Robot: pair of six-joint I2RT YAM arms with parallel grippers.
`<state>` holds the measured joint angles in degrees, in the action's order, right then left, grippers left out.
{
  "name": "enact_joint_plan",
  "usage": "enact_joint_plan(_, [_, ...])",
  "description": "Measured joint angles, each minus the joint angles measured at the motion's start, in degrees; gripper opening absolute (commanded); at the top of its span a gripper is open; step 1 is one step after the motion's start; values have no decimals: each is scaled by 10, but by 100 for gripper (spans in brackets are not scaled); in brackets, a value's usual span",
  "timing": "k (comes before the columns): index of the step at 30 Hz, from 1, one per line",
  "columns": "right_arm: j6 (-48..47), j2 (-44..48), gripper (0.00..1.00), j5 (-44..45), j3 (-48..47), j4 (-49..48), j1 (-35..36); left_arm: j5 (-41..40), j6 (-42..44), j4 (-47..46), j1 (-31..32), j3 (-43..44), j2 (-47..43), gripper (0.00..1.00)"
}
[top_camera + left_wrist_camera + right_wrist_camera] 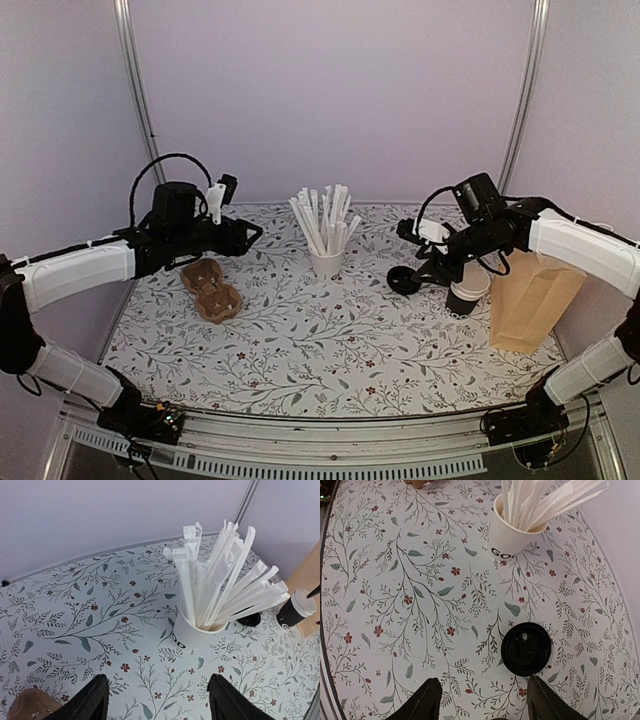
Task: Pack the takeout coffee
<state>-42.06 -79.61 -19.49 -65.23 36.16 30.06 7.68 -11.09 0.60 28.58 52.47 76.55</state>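
Both of my tools are spread wide with nothing between the fingers. My right tool [485,706] hangs over the surface [395,605]. The black lid [526,648] lies flat just ahead of its fingertips, untouched and offset toward the finger on the right of the wrist view. The black cup [466,293] stands upright just beside the brown paper bag [530,300], right of the lid in the top view and partly hidden by my right arm. My left tool [157,706] hovers facing the white cup of straws [187,632], well apart from lid and cup.
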Motion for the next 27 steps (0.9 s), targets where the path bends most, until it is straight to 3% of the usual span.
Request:
enact_joint_plan(6, [-2, -30, 52, 42, -3, 51, 0, -6, -1, -10, 2, -17, -5, 71])
enact_joint_plan(19, [-15, 36, 36, 88, 8, 118, -69, -11, -1, -19, 3, -17, -32, 71])
enact_joint_plan(27, [-39, 49, 33, 104, 20, 177, -79, -13, -1, -19, 3, -17, -39, 70])
